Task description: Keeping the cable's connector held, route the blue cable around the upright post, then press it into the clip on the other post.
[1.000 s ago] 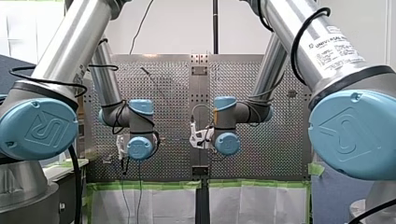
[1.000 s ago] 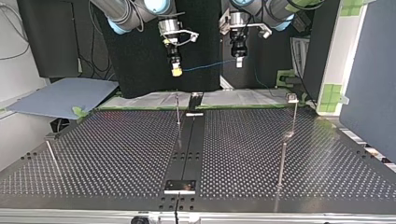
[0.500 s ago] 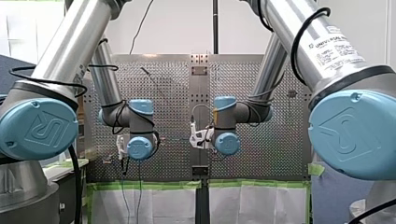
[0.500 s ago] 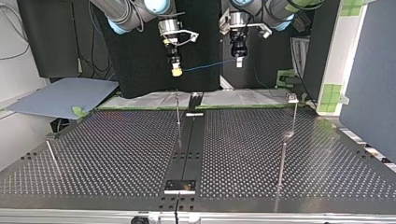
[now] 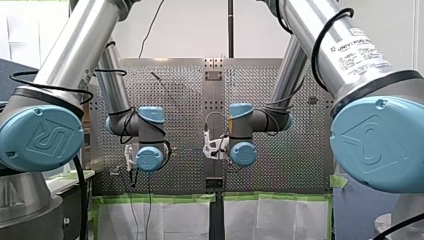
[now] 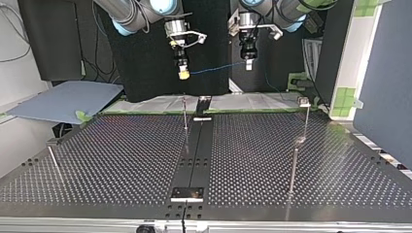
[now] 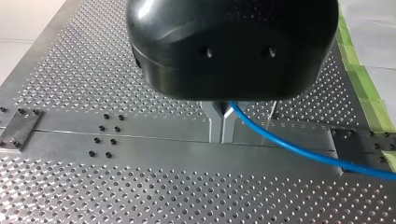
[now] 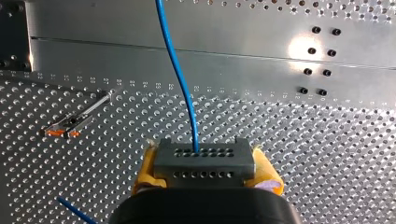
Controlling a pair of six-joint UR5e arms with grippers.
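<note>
In the right wrist view, my right gripper (image 8: 204, 157) has its yellow pads shut on the grey connector block (image 8: 203, 164). The blue cable (image 8: 180, 79) leaves the connector and runs ahead over the plate. My left gripper (image 7: 222, 134) has its metal fingers shut on the same cable (image 7: 289, 147), which trails off to one side. In the top view both grippers, right (image 6: 183, 74) and left (image 6: 248, 64), hang high above the table's far edge. The cable (image 6: 216, 68) is stretched between them. A thin upright post (image 6: 185, 115) stands below them. A post with a clip head (image 6: 306, 112) stands at that view's right.
A third thin post (image 6: 293, 165) stands nearer the camera at the top view's right, and a leaning rod (image 6: 54, 162) at its left. A central metal rail (image 6: 197, 150) crosses the perforated table. Beside my right gripper stands a post with an orange-marked head (image 8: 70, 127).
</note>
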